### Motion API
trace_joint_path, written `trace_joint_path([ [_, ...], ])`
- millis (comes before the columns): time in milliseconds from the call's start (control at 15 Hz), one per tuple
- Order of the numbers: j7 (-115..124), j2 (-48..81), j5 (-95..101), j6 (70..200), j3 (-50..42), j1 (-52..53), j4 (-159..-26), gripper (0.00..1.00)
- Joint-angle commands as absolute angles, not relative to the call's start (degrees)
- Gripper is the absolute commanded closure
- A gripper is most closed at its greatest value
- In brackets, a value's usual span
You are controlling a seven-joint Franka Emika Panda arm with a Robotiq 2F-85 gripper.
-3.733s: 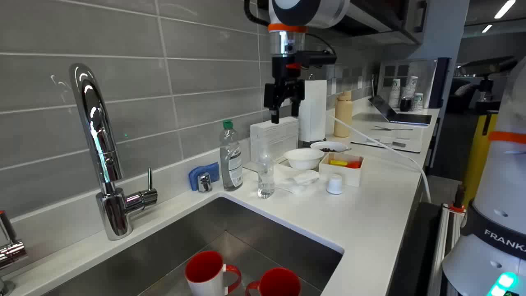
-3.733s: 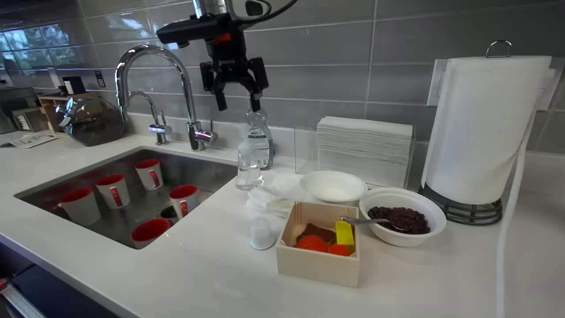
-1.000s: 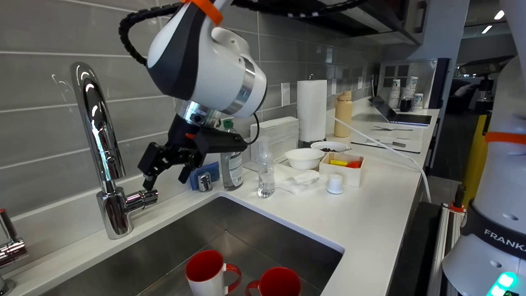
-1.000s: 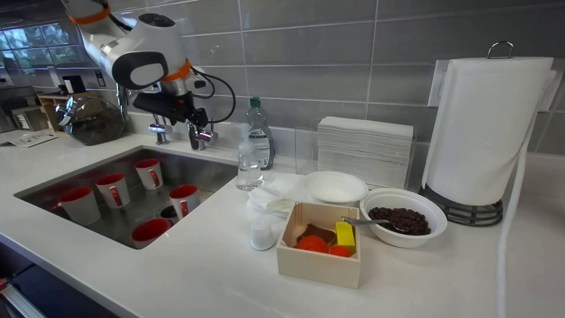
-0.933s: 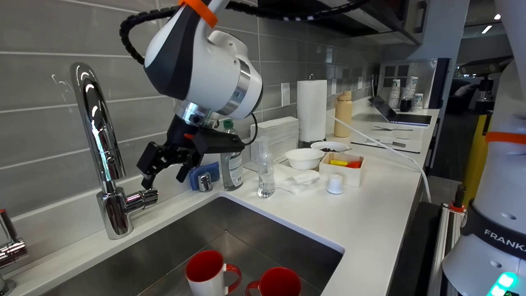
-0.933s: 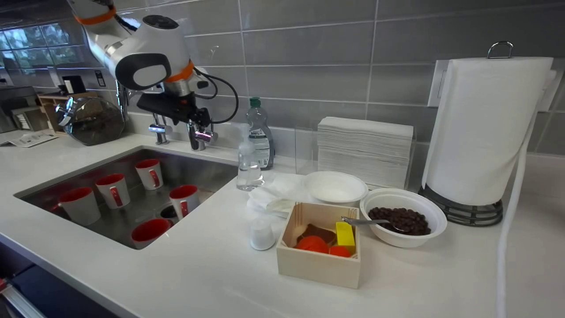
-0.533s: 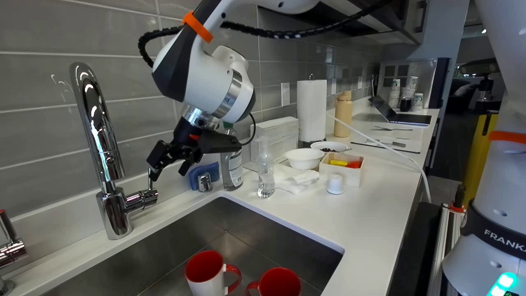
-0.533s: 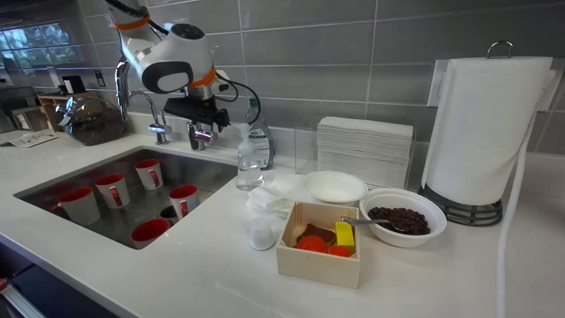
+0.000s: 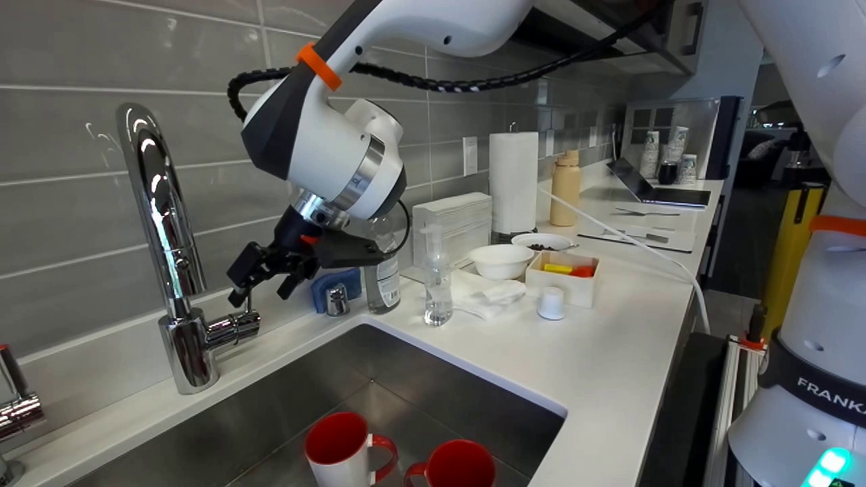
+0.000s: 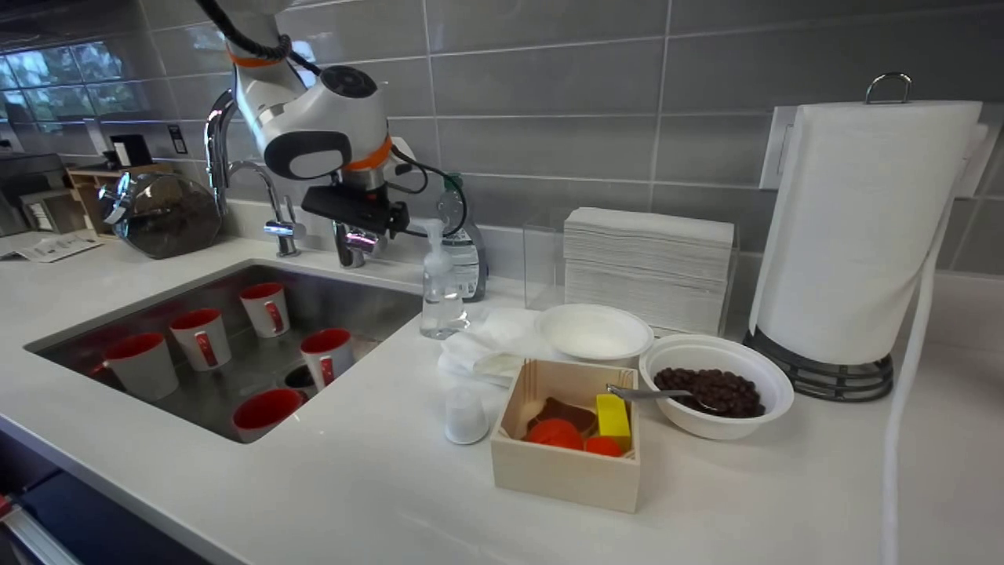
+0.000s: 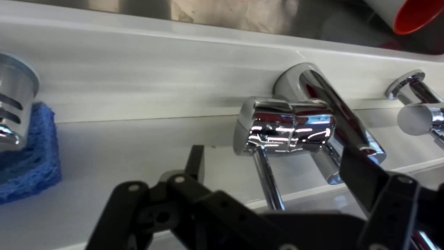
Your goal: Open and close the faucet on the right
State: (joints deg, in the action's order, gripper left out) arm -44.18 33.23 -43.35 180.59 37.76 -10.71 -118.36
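Note:
The faucet (image 9: 191, 352) is tall shiny chrome with a high arched spout; it also shows in an exterior view (image 10: 216, 149), partly behind the arm. Its thick base (image 11: 308, 86) and side lever (image 11: 269, 178) show in the wrist view. The lever (image 9: 248, 302) stands upright from the side cylinder. My gripper (image 11: 275, 166) is open, with one finger on each side of the lever and visible gaps to both. In an exterior view my gripper (image 9: 260, 295) tilts down at the lever. In an exterior view its fingers are hidden behind the wrist (image 10: 369, 208).
A smaller faucet (image 10: 274, 208) stands beside the tall one. A stubby chrome fitting (image 9: 336, 299), blue sponge (image 11: 31, 156), dish soap bottle (image 9: 383, 277) and clear pump bottle (image 9: 438, 284) stand near the gripper. The sink (image 10: 376, 314) holds several red-and-white mugs (image 10: 200, 341).
Over 3.7 seconds my gripper came from above the counter, tilted and moved over to the faucet lever. In the last half second it shifted slightly down. It stayed open; the lever looks unmoved.

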Motion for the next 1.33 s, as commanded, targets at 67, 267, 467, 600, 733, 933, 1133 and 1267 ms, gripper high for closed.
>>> trace_joint_path([
  [67,-48.02,39.14,-43.37,184.83,44.33,-15.35,-115.13,0.0],
  [267,-49.22,41.72,-42.39,186.83,46.96,-17.07,-114.25,0.0],
  [467,-50.27,43.48,-41.64,188.61,48.3,-17.79,-113.54,0.12],
  [600,-50.89,44.26,-41.25,189.67,49.23,-18.47,-113.36,0.36],
  [733,-51.44,44.86,-40.94,190.47,50.32,-19.26,-113.19,0.55],
  [933,-52.33,45.36,-40.2,191.65,52.04,-20.58,-113.22,0.79],
  [1133,-53.19,45.15,-39.22,192.25,53.47,-21.95,-113.88,1.0],
  [1267,-53.77,44.89,-39.04,191.97,54.23,-23.05,-114.51,1.0],
])
